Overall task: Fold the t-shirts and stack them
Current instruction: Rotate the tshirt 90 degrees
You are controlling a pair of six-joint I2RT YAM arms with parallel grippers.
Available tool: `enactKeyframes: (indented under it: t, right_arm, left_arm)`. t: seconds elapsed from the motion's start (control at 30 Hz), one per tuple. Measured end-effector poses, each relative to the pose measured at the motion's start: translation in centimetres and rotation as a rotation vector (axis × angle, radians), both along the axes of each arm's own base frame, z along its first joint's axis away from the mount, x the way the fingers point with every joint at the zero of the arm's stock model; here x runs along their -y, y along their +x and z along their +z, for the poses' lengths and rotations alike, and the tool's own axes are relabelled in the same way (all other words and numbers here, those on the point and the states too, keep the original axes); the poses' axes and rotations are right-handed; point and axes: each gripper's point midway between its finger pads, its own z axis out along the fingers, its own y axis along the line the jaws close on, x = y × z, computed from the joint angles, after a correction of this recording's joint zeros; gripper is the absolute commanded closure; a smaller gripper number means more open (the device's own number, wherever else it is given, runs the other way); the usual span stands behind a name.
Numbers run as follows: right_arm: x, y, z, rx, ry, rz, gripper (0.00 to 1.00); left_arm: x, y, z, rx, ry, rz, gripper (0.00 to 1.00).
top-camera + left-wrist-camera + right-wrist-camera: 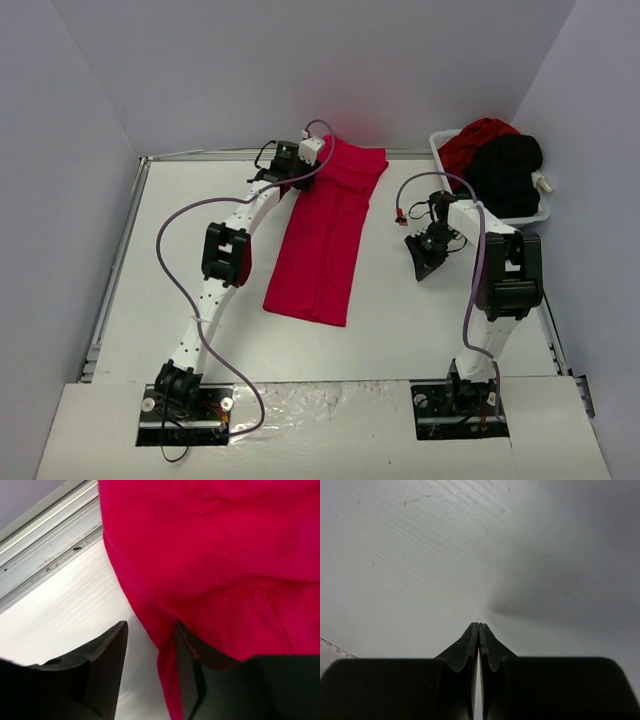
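Note:
A bright red t-shirt (325, 235) lies on the table folded into a long strip, running from the back wall toward the front. My left gripper (296, 160) is at the strip's far left corner. In the left wrist view this gripper (150, 627) is open, and the red cloth (220, 555) has an edge draped along the inner face of the right finger (187, 655). My right gripper (425, 262) hovers to the right of the shirt. Seen from its own wrist, the right gripper (478, 625) is shut on nothing over bare table. A second red t-shirt (470, 145) and a black t-shirt (505, 170) lie heaped in the basket.
The white plastic basket (540, 212) stands at the back right corner of the table. A metal rail (45, 535) runs along the table's far edge just behind my left gripper. Grey walls close in the back and both sides.

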Motion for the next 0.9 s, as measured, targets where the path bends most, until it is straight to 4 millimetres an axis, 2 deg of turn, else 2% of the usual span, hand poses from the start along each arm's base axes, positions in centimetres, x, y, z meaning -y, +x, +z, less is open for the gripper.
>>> enactKeyframes:
  t: [0.07, 0.27, 0.43, 0.53, 0.6, 0.63, 0.77, 0.9]
  right_arm:
    - [0.0, -0.1, -0.3, -0.011, 0.000, 0.002, 1.00]
    - [0.0, -0.4, -1.2, -0.041, -0.002, 0.007, 1.00]
    - [0.1, -0.5, -1.6, -0.054, -0.002, 0.008, 1.00]
    - [0.1, -0.5, -1.7, -0.057, -0.002, 0.008, 1.00]
    - [0.1, -0.6, -1.8, -0.060, -0.003, 0.008, 1.00]
    - [0.1, -0.6, -1.8, -0.062, -0.003, 0.008, 1.00]
    - [0.0, -0.6, -2.1, -0.071, -0.004, 0.012, 1.00]
    - [0.1, -0.7, -2.1, -0.081, -0.006, 0.012, 1.00]
  left_arm:
    - [0.6, -0.3, 0.1, -0.001, -0.008, -0.022, 0.53]
    - [2.1, -1.0, 0.2, 0.002, -0.009, -0.076, 0.51]
    - [3.0, -1.3, 0.2, 0.016, 0.012, -0.100, 0.43]
    - [3.3, -1.3, 0.1, 0.039, 0.053, -0.096, 0.41]
    - [3.4, -1.3, 0.2, 0.053, 0.075, -0.092, 0.52]
    - [3.6, -1.3, 0.3, 0.061, 0.083, -0.094, 0.67]
    - [4.1, -1.2, 0.2, 0.090, 0.129, -0.091, 0.90]
    - [4.4, -0.9, -0.4, 0.123, 0.178, -0.079, 0.98]
